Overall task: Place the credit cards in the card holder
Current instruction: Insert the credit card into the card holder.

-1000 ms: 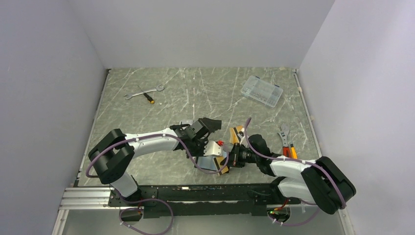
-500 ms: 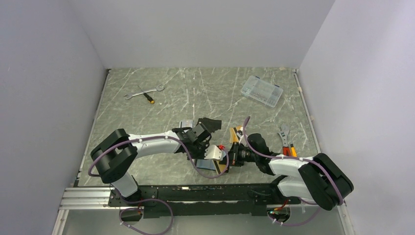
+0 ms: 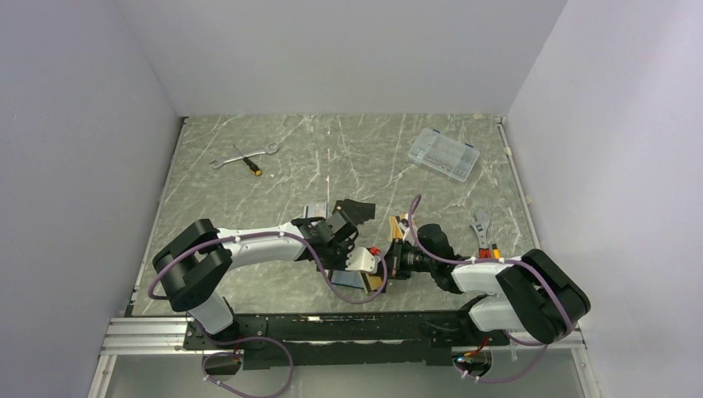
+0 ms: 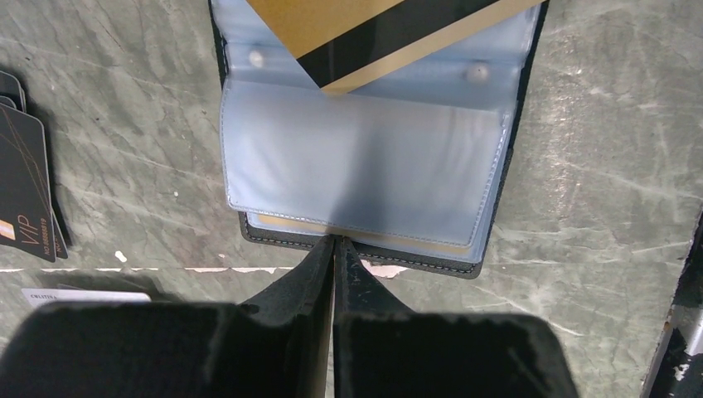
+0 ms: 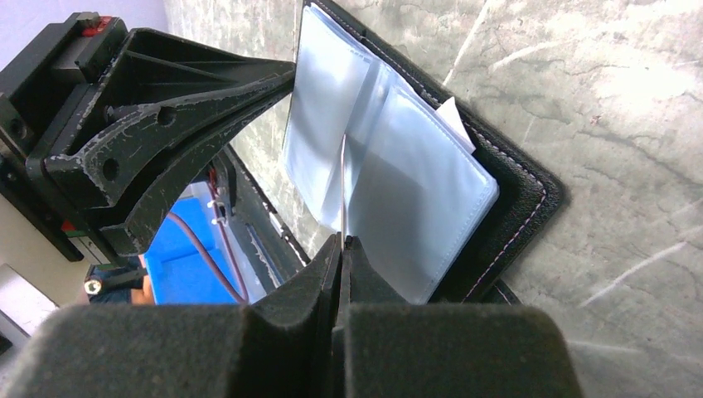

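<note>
The card holder (image 4: 365, 157) lies open on the table, its pale blue-grey sleeves up and black rim showing (image 5: 518, 203). My left gripper (image 4: 334, 240) is shut on the near edge of a sleeve; a tan card shows through the plastic there. My right gripper (image 5: 341, 239) is shut on a credit card (image 5: 342, 186), seen edge-on between two sleeves. From the left wrist that card (image 4: 373, 29) is orange-tan with a black stripe, at the holder's far side. In the top view both grippers, left (image 3: 361, 255) and right (image 3: 388, 267), meet over the holder (image 3: 356, 279). More orange-tan cards (image 3: 400, 226) lie behind the right wrist.
Dark cards printed VIP (image 4: 25, 182) lie left of the holder. A wrench and screwdriver (image 3: 244, 157) sit far left, a clear plastic box (image 3: 443, 154) far right, and more hand tools (image 3: 486, 239) near the right arm. White walls close in three sides.
The right gripper has barely moved, its card still over the holder. The left gripper has shifted slightly and stays pinched on the sleeve.
</note>
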Robot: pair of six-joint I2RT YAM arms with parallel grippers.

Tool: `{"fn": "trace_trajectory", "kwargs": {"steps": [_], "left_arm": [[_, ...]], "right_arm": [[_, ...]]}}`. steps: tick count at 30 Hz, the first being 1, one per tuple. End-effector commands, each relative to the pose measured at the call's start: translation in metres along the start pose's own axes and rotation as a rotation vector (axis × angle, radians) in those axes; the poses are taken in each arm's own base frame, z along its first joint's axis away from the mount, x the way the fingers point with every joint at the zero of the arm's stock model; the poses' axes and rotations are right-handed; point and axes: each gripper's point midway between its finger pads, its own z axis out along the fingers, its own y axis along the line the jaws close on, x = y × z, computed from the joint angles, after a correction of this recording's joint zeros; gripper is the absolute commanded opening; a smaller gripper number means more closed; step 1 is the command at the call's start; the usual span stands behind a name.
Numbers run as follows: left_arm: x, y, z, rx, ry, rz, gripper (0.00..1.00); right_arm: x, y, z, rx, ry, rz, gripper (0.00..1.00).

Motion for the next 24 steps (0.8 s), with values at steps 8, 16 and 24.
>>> {"fn": "trace_trajectory", "kwargs": {"steps": [8, 16, 24], "left_arm": [[0.001, -0.010, -0.005, 0.039, 0.004, 0.025, 0.10], [0.003, -0.007, -0.006, 0.021, 0.013, 0.030, 0.09], [0.002, 0.000, -0.011, -0.007, 0.023, 0.033, 0.08]], "right_arm": [[-0.019, 0.027, 0.006, -0.126, -0.055, -0.056, 0.00], [-0.018, 0.031, 0.004, -0.149, -0.056, -0.062, 0.00], [-0.013, 0.021, 0.006, -0.121, -0.036, -0.055, 0.00]]}}
